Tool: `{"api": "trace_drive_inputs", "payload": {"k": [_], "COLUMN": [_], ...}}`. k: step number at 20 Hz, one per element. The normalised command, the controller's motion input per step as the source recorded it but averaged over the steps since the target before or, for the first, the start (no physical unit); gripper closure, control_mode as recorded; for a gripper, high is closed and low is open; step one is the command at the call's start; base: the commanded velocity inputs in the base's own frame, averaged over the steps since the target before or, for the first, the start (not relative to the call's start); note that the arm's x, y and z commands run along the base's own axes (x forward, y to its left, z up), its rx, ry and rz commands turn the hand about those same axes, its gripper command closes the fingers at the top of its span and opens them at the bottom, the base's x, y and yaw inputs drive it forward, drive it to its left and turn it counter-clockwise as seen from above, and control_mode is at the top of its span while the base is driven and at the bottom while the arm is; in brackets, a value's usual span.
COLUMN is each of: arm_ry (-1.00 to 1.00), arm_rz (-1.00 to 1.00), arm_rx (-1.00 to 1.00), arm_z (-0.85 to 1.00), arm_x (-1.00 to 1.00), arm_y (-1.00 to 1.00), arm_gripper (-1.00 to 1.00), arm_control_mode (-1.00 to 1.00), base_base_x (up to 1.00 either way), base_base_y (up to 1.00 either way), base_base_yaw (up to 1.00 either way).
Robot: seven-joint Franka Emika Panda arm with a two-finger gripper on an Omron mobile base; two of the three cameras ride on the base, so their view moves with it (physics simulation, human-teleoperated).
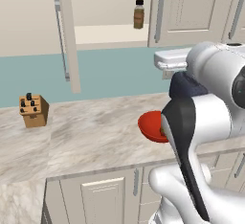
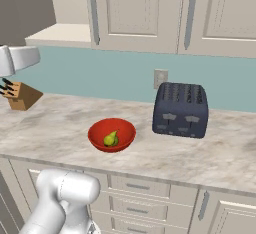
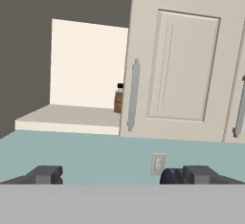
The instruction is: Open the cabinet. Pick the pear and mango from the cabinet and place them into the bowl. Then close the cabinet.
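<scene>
The cabinet (image 1: 187, 12) has its left door (image 1: 67, 36) swung open and its right door (image 3: 182, 65) closed. On its pale shelf (image 3: 72, 115) I see only a brown bottle (image 3: 118, 98). The pear (image 2: 111, 138) lies in the red bowl (image 2: 95, 133) on the counter; in the left base view the bowl (image 1: 149, 125) is partly hidden behind my arm. The mango is out of view. My gripper (image 3: 124, 176) is open and empty, raised above the counter and facing the cabinet front, its fingertips (image 3: 45, 174) wide apart.
A dark toaster (image 2: 181, 109) stands right of the bowl, below a wall outlet (image 2: 160, 78). A wooden knife block (image 1: 33, 110) sits at the counter's left. The open door's edge hangs over the counter. Base cabinets (image 1: 103, 196) run along the front.
</scene>
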Motion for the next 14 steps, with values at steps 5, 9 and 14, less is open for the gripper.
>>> {"api": "trace_drive_inputs", "payload": {"k": [5, 9, 14], "arm_ry": [0.0, 0.0, 0.0], "arm_rz": [0.0, 0.0, -0.02], "arm_rx": [-0.03, -0.03, -0.01], "arm_z": [0.0, 0.0, 0.0], "arm_x": [-0.31, -0.31, -0.35], "arm_y": [0.43, 0.39, 0.29], "arm_gripper": [-1.0, -1.0, -1.0], "arm_control_mode": [-1.0, -1.0, -1.0], "base_base_x": [0.0, 0.0, 0.0], "base_base_y": [0.0, 0.0, 0.0], "base_base_yaw": [0.0, 0.0, 0.0]}}
